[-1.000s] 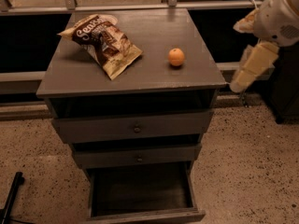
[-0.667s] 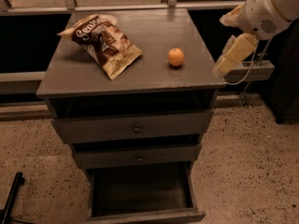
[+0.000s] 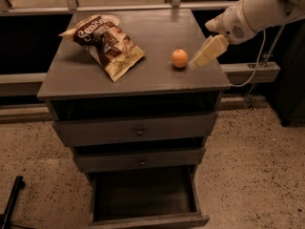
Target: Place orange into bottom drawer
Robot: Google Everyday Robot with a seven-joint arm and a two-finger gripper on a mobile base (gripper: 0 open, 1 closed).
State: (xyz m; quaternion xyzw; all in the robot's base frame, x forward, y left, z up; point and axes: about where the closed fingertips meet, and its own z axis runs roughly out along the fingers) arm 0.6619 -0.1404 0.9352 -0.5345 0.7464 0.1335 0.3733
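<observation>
So your gripper (image 3: pixel 202 57) swings in from off the right edge of the cabinet (image 3: pixel 143 78) over the last second. It now sits center-right in the frame, low over the top and just right of the orange (image 3: pixel 179 58), close enough that it might be touching, though I can't call that. It's open. The orange hasn't budged: same spot on the right side of the top, well apart from the chip bag (image 3: pixel 106 44) at upper left. The bottom drawer (image 3: pixel 147 221) is pulled out at the bottom of the frame, ready and waiting. So I'd say you're finishing the approach and the grab comes next. Nothing's picked up yet.
</observation>
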